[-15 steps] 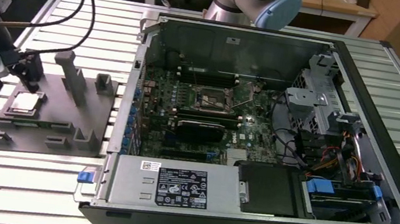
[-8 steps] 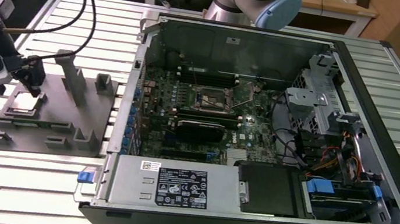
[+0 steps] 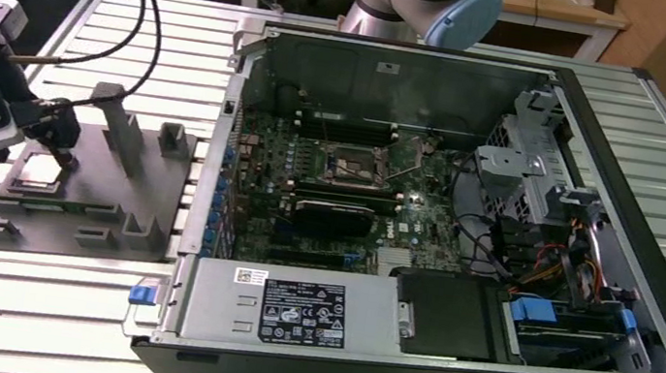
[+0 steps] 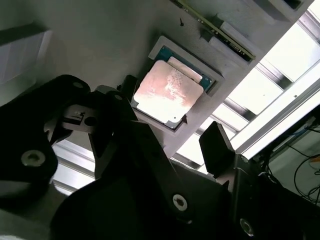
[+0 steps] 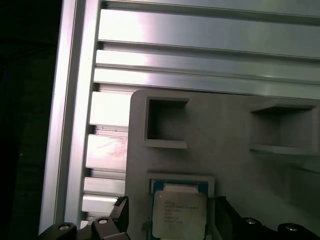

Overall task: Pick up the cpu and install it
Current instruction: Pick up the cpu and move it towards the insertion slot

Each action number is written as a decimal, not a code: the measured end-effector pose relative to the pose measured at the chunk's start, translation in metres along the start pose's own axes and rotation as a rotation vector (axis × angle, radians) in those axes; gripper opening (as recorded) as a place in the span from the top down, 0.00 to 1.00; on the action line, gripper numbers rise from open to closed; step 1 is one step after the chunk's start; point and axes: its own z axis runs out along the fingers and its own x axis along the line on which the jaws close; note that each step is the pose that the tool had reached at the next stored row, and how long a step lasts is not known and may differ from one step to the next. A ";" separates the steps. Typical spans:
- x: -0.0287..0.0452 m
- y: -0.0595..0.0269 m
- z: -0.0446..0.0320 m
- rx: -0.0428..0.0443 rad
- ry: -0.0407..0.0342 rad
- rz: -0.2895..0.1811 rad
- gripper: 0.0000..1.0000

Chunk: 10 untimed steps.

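**Location.** The cpu (image 4: 167,92) lies flat, metal lid up, in a shallow square pocket of the grey fixture plate (image 3: 107,214). The plate rests on the slatted aluminium table (image 3: 54,314) toward the exterior view's left, at roughly nine o'clock from the open computer case (image 3: 658,242). The motherboard socket (image 3: 354,162) sits inside the case, well apart from the chip, at about three o'clock from the plate.

**End effector.** The gripper (image 4: 171,112) hangs directly over the pocket with its jaws parted and nothing held. In both wrist views one dark finger (image 4: 216,145) stands off one side of the chip and its partner (image 4: 128,84) off the opposite side, so the chip lies between them. The partner finger appears just beside the chip's edge. Whether it touches cannot be settled from this angle.

**Handling assessment.** The chip is judged light, rigid and thin, with a smooth metal lid that offers little friction. Its underside contacts are hidden and are likely delicate. The board rim around the lid is narrow, and the pocket walls rise close around it, leaving little finger room. The sound hold is judged to be on two opposite edges, centred along each side, with a modest squeeze and the chip kept level. An off-centre pinch could let it pivot or slip.

**Status.** The pick-up is not yet made, and the chip is not in the socket.
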 end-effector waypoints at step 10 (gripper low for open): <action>-0.0024 -0.0011 0.0077 0.0010 -0.0002 0.004 0.23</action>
